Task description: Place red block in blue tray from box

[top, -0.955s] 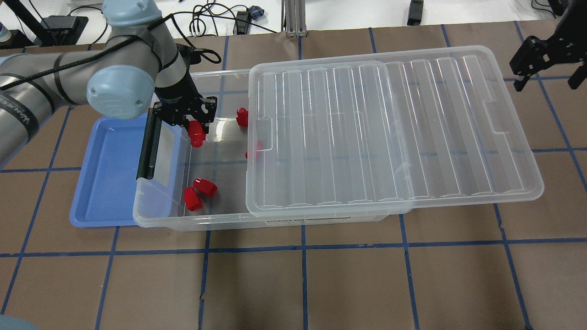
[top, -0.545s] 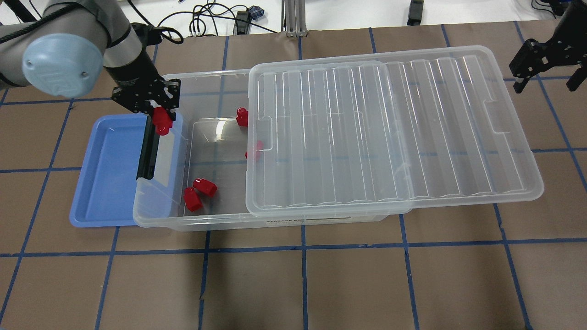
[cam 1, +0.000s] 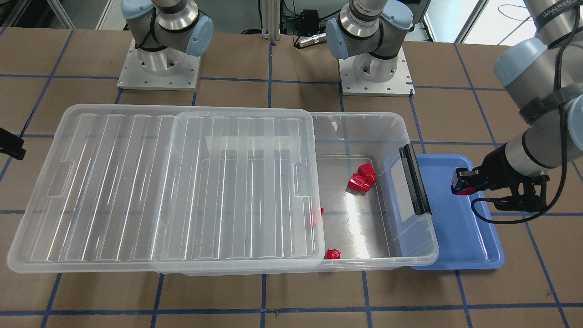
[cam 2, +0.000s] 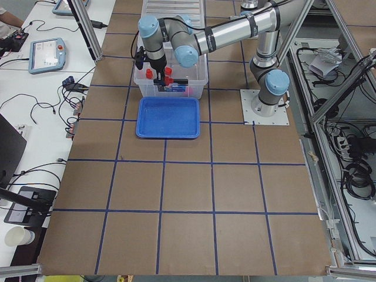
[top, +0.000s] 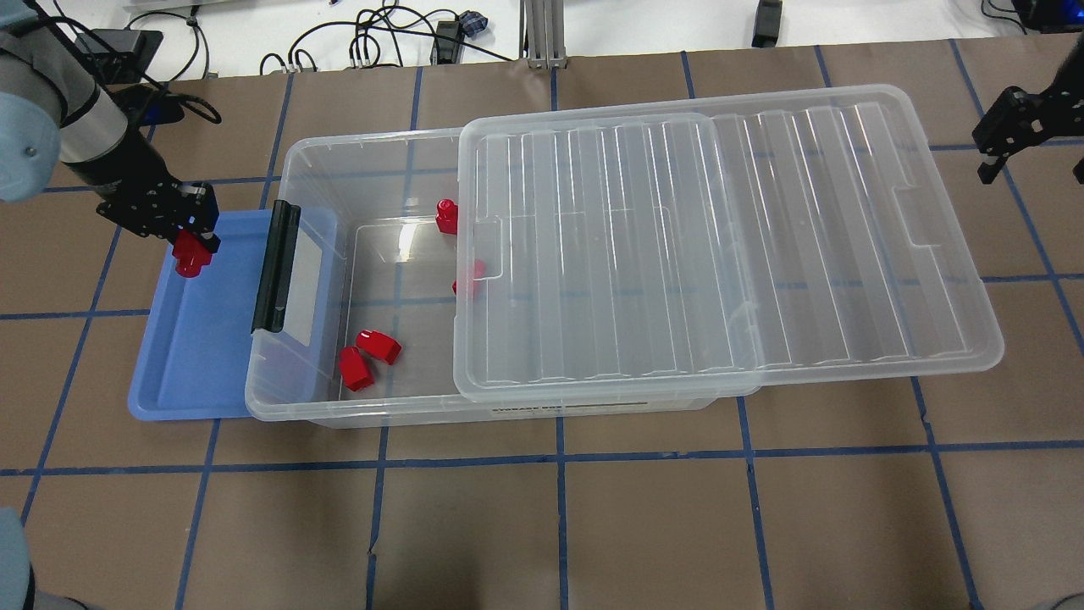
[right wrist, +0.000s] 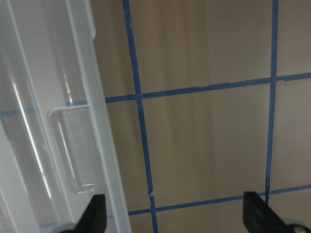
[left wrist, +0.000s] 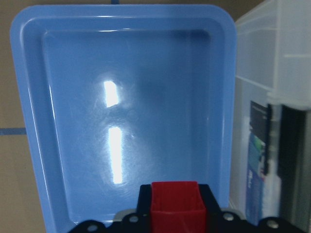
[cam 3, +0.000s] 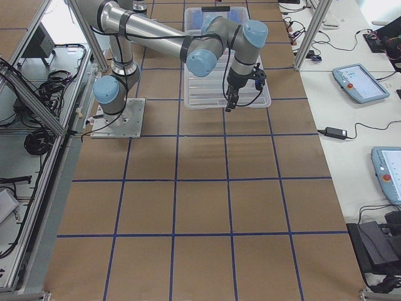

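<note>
My left gripper (top: pixel 191 244) is shut on a red block (top: pixel 187 259) and holds it over the far end of the blue tray (top: pixel 195 339), left of the box. The left wrist view shows the red block (left wrist: pixel 175 204) between the fingers, with the bare blue tray (left wrist: pixel 136 121) below. From the front, the left gripper (cam 1: pixel 460 187) hangs above the tray (cam 1: pixel 460 237). The clear box (top: pixel 373 144) holds several more red blocks (top: pixel 368 356). My right gripper (top: pixel 1031 165) is open and empty, off the right end of the lid (top: pixel 720 237).
The ribbed lid is slid to the right and covers most of the box, leaving its left end open. The black latch bar (top: pixel 275 267) stands between the box opening and the tray. The right wrist view shows the lid's edge (right wrist: pixel 97 121) and taped brown table.
My left gripper has carried the red block leftward out of the box, over the latch bar, to above the blue tray. The right gripper has drifted a little to the right.
</note>
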You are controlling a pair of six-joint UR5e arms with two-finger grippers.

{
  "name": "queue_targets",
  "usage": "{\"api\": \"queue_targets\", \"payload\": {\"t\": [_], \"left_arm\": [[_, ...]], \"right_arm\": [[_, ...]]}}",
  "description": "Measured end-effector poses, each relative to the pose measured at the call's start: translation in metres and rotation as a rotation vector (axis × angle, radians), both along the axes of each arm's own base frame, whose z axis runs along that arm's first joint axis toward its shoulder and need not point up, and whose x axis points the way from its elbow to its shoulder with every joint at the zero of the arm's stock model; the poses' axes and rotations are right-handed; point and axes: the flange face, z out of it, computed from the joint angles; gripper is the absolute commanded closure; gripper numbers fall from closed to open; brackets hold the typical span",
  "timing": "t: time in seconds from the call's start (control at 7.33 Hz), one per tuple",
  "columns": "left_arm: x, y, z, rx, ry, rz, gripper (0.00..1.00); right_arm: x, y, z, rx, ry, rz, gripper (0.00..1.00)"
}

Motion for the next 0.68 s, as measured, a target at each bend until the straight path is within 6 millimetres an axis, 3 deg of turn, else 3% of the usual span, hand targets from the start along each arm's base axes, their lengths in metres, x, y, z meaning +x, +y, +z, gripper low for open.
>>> {"api": "queue_targets", "payload": {"t": [0.27, 0.41, 0.55, 0.68], "left_arm": [[0.018, 0.011, -0.064, -0.031, -0.006, -0.025, 0.92], [0.018, 0.018, -0.083, -0.031, -0.006, -0.025, 0.24], [0.019, 0.021, -0.092, -0.027, -0.006, -0.024, 0.0], [0.02, 0.021, -0.093, -0.028, -0.01, -0.023, 0.0]], "right_arm": [[-0.019, -0.008, -0.025, -0.015, 0.002, 0.028, 0.0], [-0.022, -0.012, -0.037, -0.017, 0.0, 0.03, 0.0], [-0.024, -0.016, -0.048, -0.013, -0.004, 0.027, 0.0], [-0.023, -0.019, -0.056, -0.005, -0.008, 0.02, 0.0]]}}
